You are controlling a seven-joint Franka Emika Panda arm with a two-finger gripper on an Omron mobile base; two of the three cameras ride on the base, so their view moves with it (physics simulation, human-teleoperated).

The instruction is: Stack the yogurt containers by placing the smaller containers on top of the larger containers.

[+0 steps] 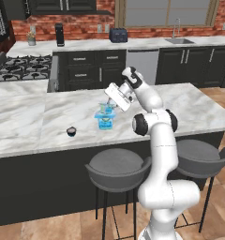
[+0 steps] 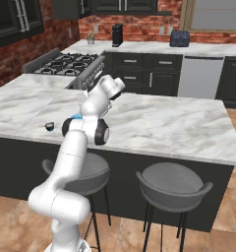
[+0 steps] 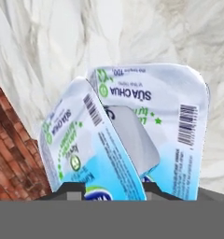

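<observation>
Marble island (image 1: 34, 122) in a brick-walled kitchen. Wide blue tub (image 1: 105, 123) sits mid-counter; medium cup (image 1: 106, 108) is just above it, tilted, pinched in the gripper (image 1: 110, 106) fingers. Tiny dark cup (image 1: 71, 131) stands apart to the left.

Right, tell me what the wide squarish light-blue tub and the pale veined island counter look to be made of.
The wide squarish light-blue tub: looks like thin glossy plastic with a printed foil-like lid, going by the barcode, green lettering and smooth sheen, though the look leaves the lid's material open. The pale veined island counter: appears to be polished marble or a marble-look stone, judging by grey veins running through a smooth white slab.
</observation>
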